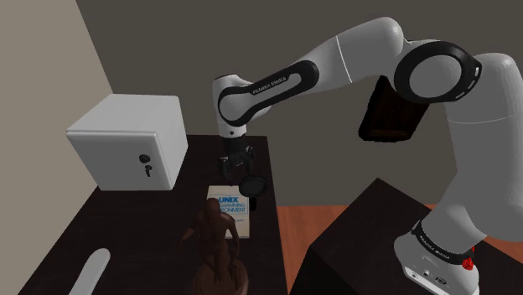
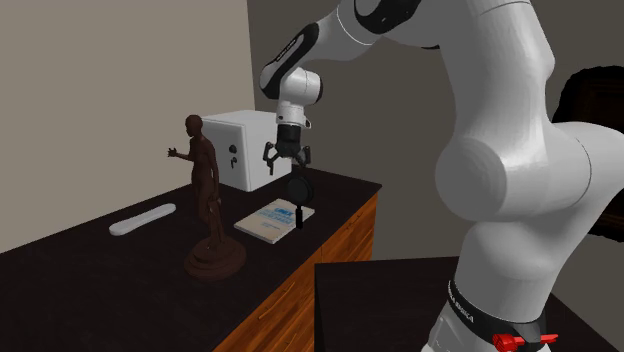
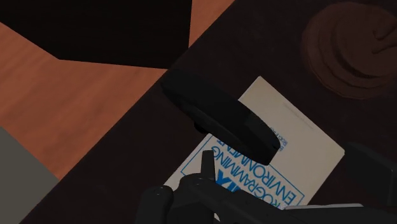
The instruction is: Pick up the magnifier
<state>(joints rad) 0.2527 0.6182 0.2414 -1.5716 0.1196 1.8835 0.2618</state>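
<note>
The magnifier (image 1: 252,183) is all black, with a round head and a short handle. It stands upright at the edge of a white book with blue lettering (image 1: 239,205) on the dark table (image 1: 126,226). My gripper (image 1: 243,168) is straight above it, open over the top of the magnifier's head. In the second exterior view the gripper (image 2: 293,172) points down with the magnifier (image 2: 299,190) standing below, its handle tip close by the book (image 2: 265,222). From the wrist, the magnifier (image 3: 222,114) runs away from my gripper (image 3: 207,172) across the book (image 3: 299,153).
A brown figurine (image 1: 216,243) on a round base stands beside the book, toward the shoulder view's bottom. A white safe-like box (image 1: 130,138) sits at the back by the wall. A flat white bar (image 1: 88,272) lies further along the table. The dark stand (image 1: 360,243) is beyond the table's edge.
</note>
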